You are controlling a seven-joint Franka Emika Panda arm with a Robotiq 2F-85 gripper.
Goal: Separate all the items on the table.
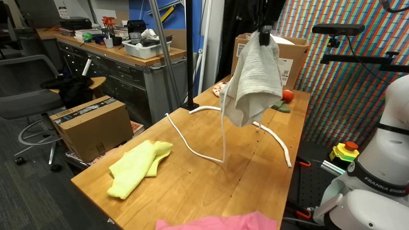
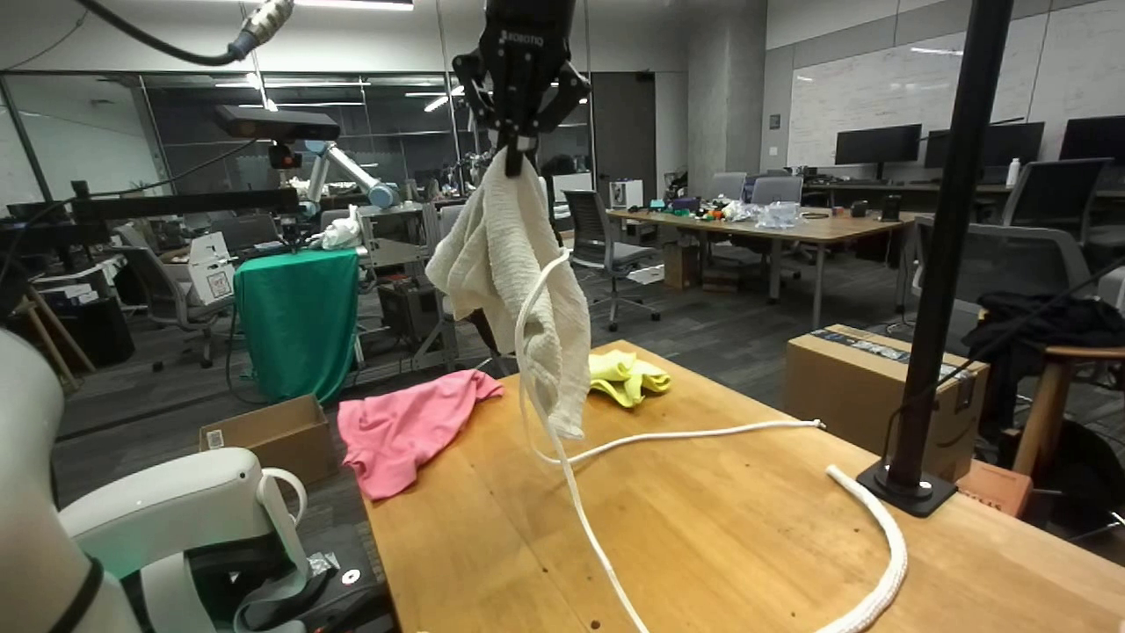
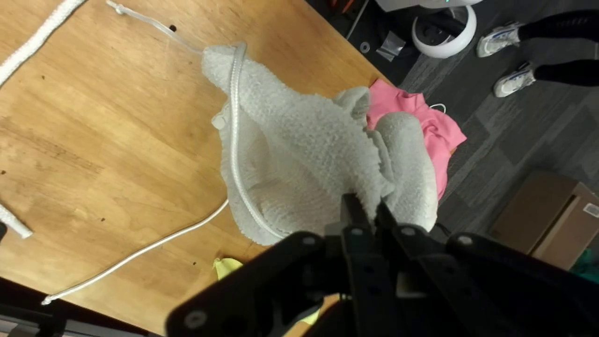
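My gripper [image 1: 264, 35] is shut on a white towel [image 1: 252, 86] and holds it hanging above the wooden table [image 1: 198, 195]. In the wrist view the fingertips [image 3: 367, 206] pinch a fold of the towel [image 3: 304, 135]. A thin white cord [image 2: 573, 483] loops up over the towel's side, and both its ends trail down to the table. A thicker white rope [image 1: 277, 139] lies on the table, partly hidden behind the towel. A yellow cloth [image 1: 137, 169] lies crumpled near one edge. A pink cloth [image 2: 409, 431] hangs over the table's end.
A red ball [image 1: 288, 96], a green item [image 1: 281, 107] and a patterned cloth [image 1: 219, 88] sit near a cardboard box [image 1: 292, 68] at the table's far end. A black post [image 2: 936, 264] stands on the table's edge. The robot base [image 1: 377, 163] stands beside the table.
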